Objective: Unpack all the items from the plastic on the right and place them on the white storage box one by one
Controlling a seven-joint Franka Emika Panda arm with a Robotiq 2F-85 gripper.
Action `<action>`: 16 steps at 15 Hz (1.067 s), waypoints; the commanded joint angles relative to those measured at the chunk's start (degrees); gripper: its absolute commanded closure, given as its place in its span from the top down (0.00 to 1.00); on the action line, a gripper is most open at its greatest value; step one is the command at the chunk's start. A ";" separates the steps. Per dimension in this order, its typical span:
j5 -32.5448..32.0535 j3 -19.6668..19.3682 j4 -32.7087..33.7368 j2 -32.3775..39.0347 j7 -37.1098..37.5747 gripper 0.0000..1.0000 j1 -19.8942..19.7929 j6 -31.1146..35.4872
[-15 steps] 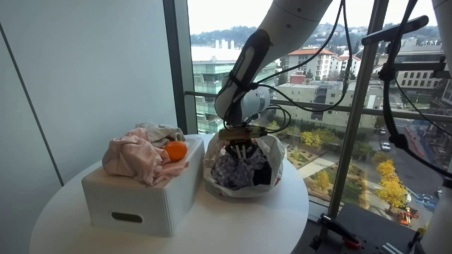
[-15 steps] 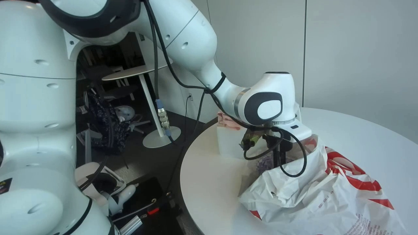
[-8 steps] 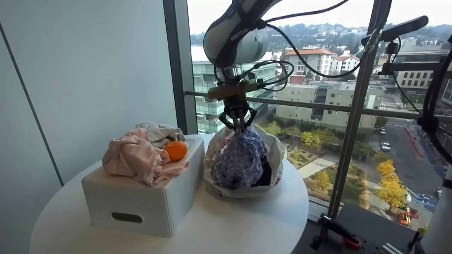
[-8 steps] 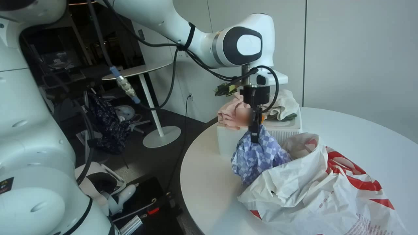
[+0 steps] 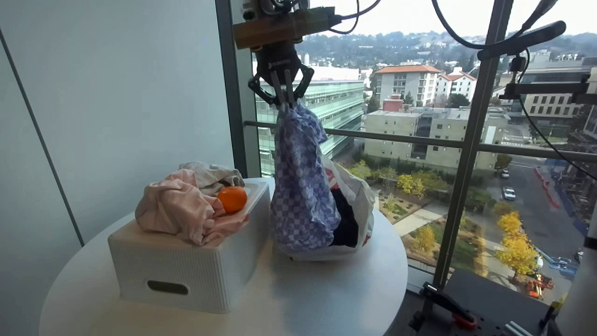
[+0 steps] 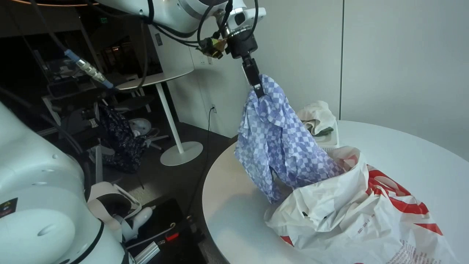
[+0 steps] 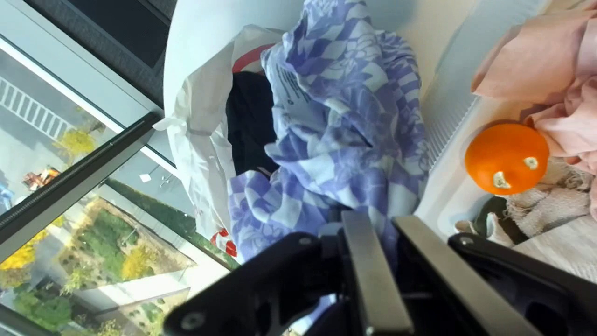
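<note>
The end effector (image 5: pixel 287 103), closed, pinches a purple checkered cloth (image 5: pixel 303 186), which hangs to the mouth of the plastic bag (image 6: pixel 355 216).

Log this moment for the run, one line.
tool: shut on checkered cloth | cloth: lower part at mouth of plastic bag | bag: dark item inside | atop white storage box: pink cloth, pale cloth, round orange item

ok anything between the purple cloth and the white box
The bag, perhaps: part of the purple cloth dips into its mouth, so the rim could snag it. Past that, nothing visible blocks the way to the box, though pink cloth, pale cloth and a round orange thing take up much of its top.
</note>
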 commanded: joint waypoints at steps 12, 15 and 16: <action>-33.37 13.00 34.75 27.15 -0.28 0.09 10.59 -2.58; -30.27 8.48 37.84 35.43 -2.95 0.09 11.01 -0.86; -29.67 6.98 38.08 37.95 -3.70 0.09 10.84 0.32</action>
